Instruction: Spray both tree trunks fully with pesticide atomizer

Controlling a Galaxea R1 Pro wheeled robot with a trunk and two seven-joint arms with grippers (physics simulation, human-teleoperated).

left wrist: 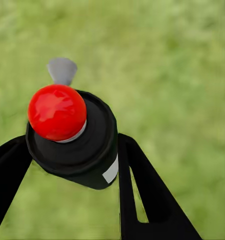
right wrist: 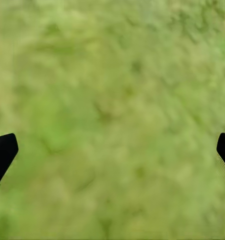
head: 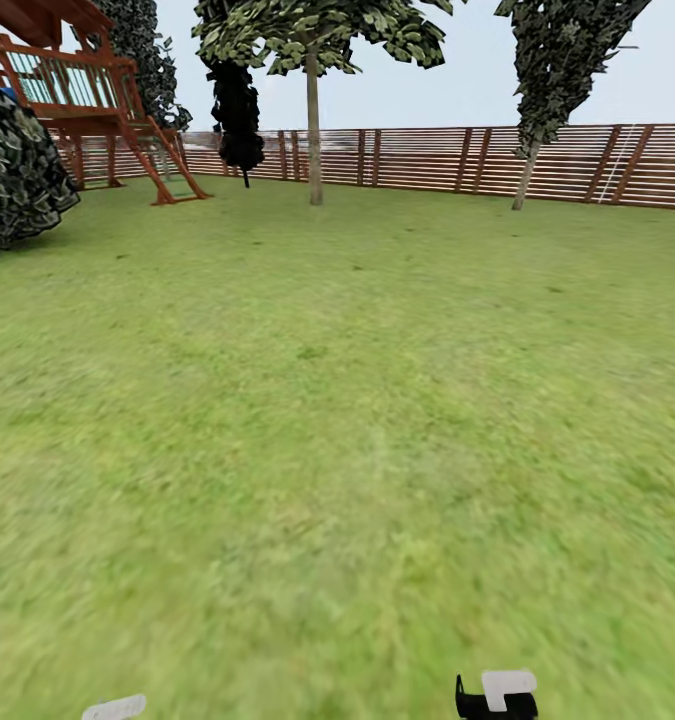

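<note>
The pesticide atomizer, a near-black bottle with a round red top and a small white label, sits between the two black fingers of my left gripper, which is shut on it above the grass. My right gripper hangs open over bare lawn, a black fingertip at each side of its wrist view. Far across the garden lawn stand two trees: one with a straight pale trunk near the middle of the fence, and another with a leaning pale trunk further right. The floor is grassy lawn.
A brown slatted fence closes the far side. A wooden play structure and a large round bush stand at the far left, with a near-black thin-trunked tree beside them. Parts of my arms show at the head view's bottom edge.
</note>
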